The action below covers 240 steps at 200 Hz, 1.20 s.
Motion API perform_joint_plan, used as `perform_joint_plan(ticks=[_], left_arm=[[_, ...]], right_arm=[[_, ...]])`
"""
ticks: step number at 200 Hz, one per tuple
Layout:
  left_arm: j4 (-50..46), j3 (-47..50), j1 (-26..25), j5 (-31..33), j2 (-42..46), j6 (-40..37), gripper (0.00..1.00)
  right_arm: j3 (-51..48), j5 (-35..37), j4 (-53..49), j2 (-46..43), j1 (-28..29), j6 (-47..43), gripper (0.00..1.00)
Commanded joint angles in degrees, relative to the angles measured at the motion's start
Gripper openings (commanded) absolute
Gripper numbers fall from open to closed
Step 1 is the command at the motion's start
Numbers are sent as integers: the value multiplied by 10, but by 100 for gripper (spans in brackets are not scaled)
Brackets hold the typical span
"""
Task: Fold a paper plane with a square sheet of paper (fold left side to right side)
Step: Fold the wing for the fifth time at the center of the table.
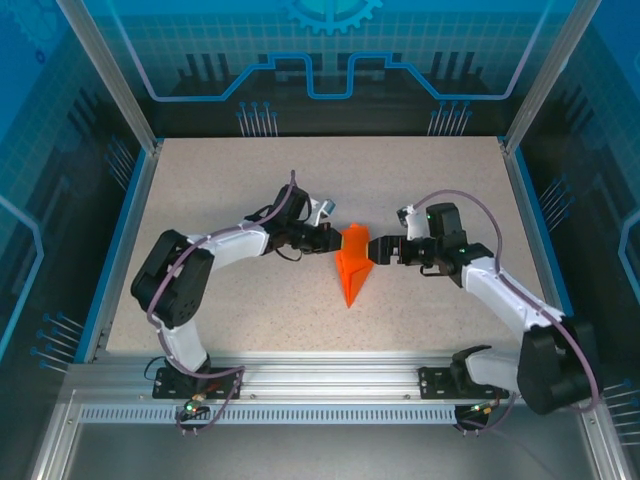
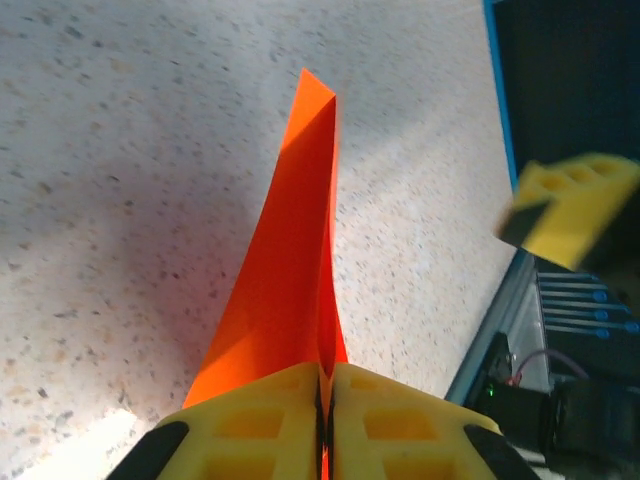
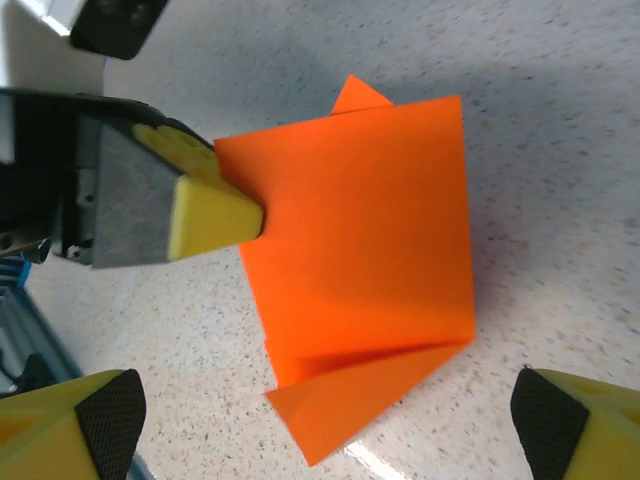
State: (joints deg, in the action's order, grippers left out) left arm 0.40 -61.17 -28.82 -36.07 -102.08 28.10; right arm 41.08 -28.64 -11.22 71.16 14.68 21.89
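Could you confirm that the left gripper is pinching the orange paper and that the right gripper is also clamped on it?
Not quite: the right gripper is open, its fingers spread wide and not gripping the paper, as the right wrist view shows. The left gripper is indeed pinching the paper.

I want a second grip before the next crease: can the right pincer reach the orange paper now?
Probably yes. The right pincer stands open facing the orange paper, with nothing between them. The left pincer is shut on the opposite edge, so only that side is taken.
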Motion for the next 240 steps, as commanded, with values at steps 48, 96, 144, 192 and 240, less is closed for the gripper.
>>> perform_joint_plan(ticks=[48, 96, 144, 192, 240], left_arm=[[54, 55, 7, -92, 67, -68, 7], [59, 49, 7, -105, 56, -71, 6], [59, 48, 11, -96, 46, -67, 5], [50, 46, 16, -91, 41, -72, 4], [51, 43, 18, -94, 29, -75, 12]], right_arm=[[-15, -213, 196, 127, -69, -38, 89], [-24, -289, 235, 168, -70, -40, 79], [-13, -309, 194, 175, -71, -60, 57], [3, -286, 127, 164, -73, -94, 41], [11, -269, 99, 162, -72, -95, 23]])
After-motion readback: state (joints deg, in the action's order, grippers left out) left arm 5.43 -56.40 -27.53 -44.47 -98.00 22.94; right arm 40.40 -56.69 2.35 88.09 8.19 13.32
